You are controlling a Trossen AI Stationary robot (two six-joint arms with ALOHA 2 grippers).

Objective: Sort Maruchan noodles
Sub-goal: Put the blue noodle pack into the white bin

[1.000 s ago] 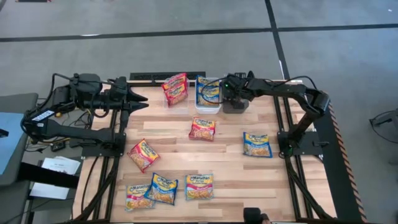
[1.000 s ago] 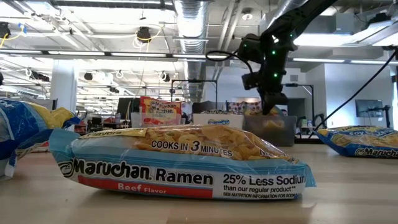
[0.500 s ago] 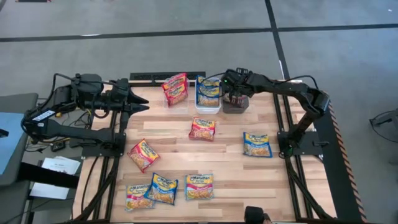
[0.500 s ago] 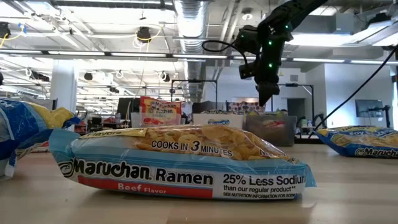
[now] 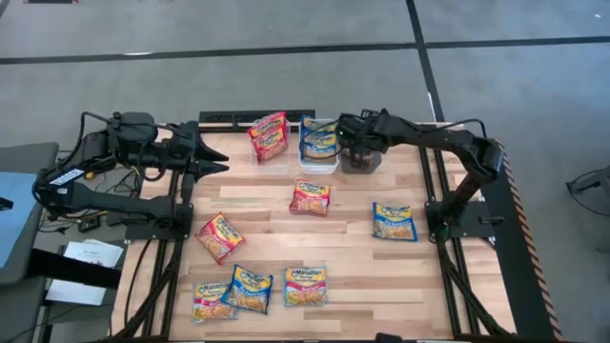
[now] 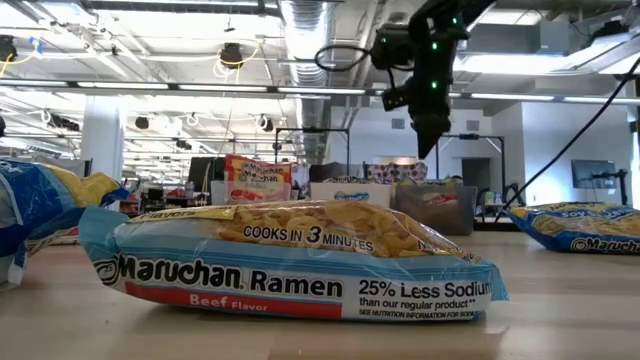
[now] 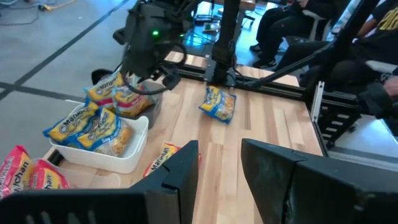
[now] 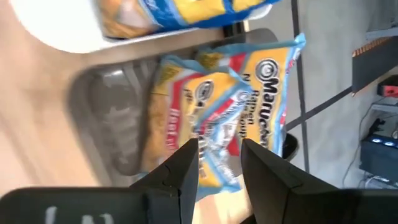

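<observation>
— What's lying nearest us on the table (image 5: pixel 353 276)?

— Along the near edge, three packets: a pink one (image 5: pixel 212 301) by the left corner, a blue one (image 5: pixel 248 289) overlapping it, and a yellow one (image 5: pixel 305 286) just beside that. A beef-flavour packet is filling the low view (image 6: pixel 290 262).

— And further in?

— A red packet (image 5: pixel 219 236) is sitting tilted toward the left edge, another red one (image 5: pixel 311 196) is lying mid-table, and a blue one (image 5: pixel 394 221) is resting toward the right edge.

— Where are the bins?

— All three are standing along the far edge. The clear bin (image 5: pixel 270 138) is holding two red packets (image 5: pixel 268 135) propped upright. The white bin (image 5: pixel 319 160) beside it is carrying blue packets (image 5: pixel 320 139). The dark bin (image 5: pixel 361 162) next along is holding two yellow packets with red print (image 8: pixel 224 118).

— Is the right gripper carrying anything?

— No. The right gripper (image 5: pixel 345 129) is hovering over the far edge, above the dark bin, its fingers (image 8: pixel 180 171) parted and empty.

— And the left one?

— The left gripper (image 5: pixel 217 158) is waiting over the far left corner, pointing toward the bins, fingers (image 7: pixel 180 177) apart with nothing between them.
</observation>
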